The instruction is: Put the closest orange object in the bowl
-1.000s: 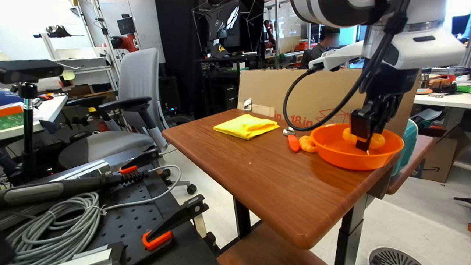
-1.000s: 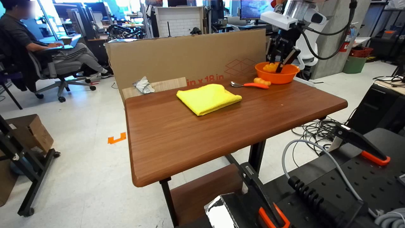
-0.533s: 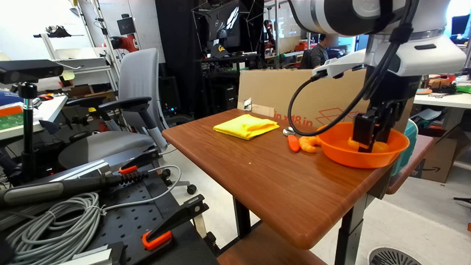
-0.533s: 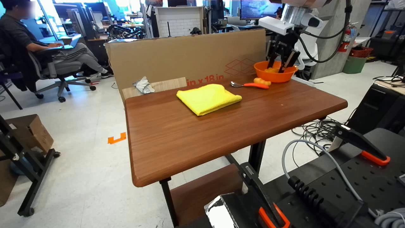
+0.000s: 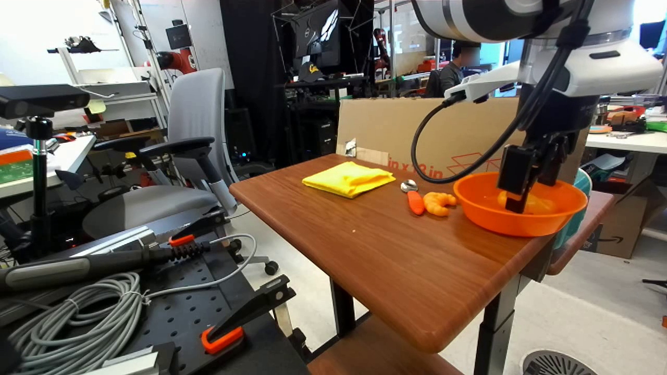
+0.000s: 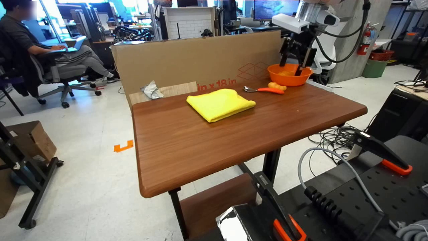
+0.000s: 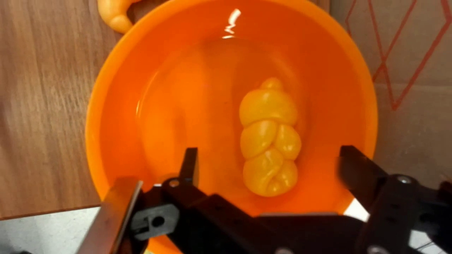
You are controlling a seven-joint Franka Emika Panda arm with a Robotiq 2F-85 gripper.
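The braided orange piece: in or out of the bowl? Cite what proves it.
In: the wrist view shows the braided orange piece lying inside the bowl, with gaps between it and the open fingers.

Cardboard panel (image 6: pixel 197 60) had "in x 18 in" on it in red, the dark cap (image 5: pixel 308 74) said "Cal" in yellow, that monitor (image 5: pixel 317 39) had a Dell logo, and some brown box (image 5: pixel 617 229) had a curved arrow.
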